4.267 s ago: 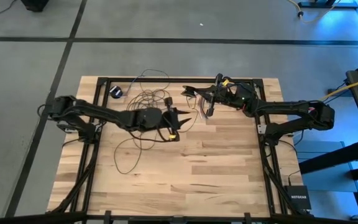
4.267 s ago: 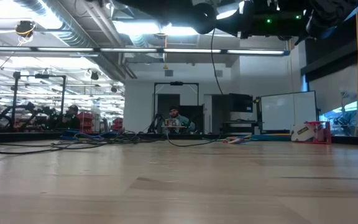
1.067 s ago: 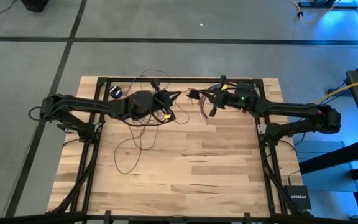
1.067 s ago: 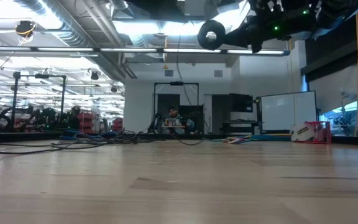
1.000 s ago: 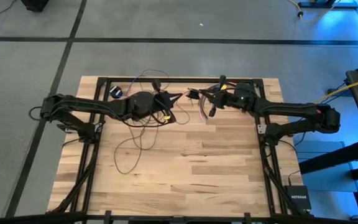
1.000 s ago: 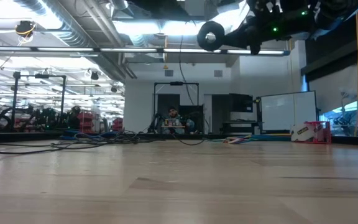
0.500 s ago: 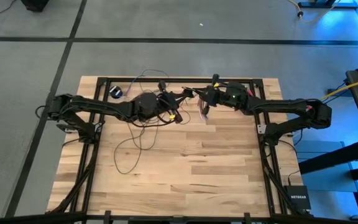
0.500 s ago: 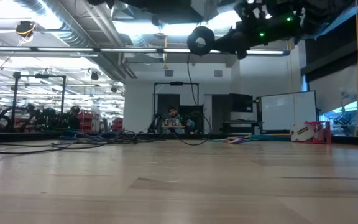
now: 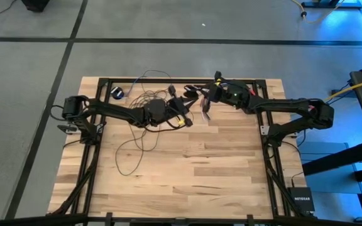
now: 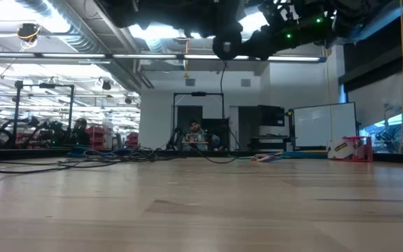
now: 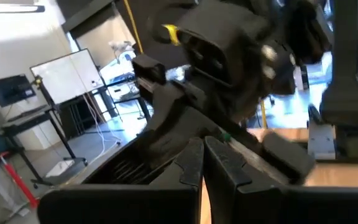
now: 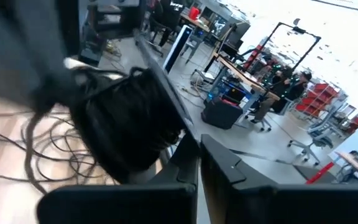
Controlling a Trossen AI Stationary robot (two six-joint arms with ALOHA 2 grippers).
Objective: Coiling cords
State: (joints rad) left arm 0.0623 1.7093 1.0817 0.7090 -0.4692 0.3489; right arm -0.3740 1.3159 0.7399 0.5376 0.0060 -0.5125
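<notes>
Meeting near the far edge of the table [image 9: 187,182], the left gripper [image 9: 182,104] and the right gripper [image 9: 197,99] are hovering almost tip to tip, raised above the wood. Each wrist view is showing its own fingers drawn nearly together with only a thin slit between them, so both are appearing clenched, though on what cannot be told: no strand is legible between either pair of pads. A short bundle of coloured wires [image 9: 204,110] is hanging just beneath the right gripper. The cords [image 9: 144,129] are lying mostly behind and beside the left gripper, along that arm's forearm, as loose, overlapping loops sprawling toward the near side of the table; one strand is running off to the small black puck [image 9: 118,93] well behind the left gripper, by the far-left corner. A thin line is also dangling from the arms in the low view. Judging from this, the step in hand is a gathering or hand-over of a loop between the two grippers. To do it well, the receiving gripper should be closing on one strand only, and the loops should be kept clear of the coloured bundle, since snagging there is looking likely.
</notes>
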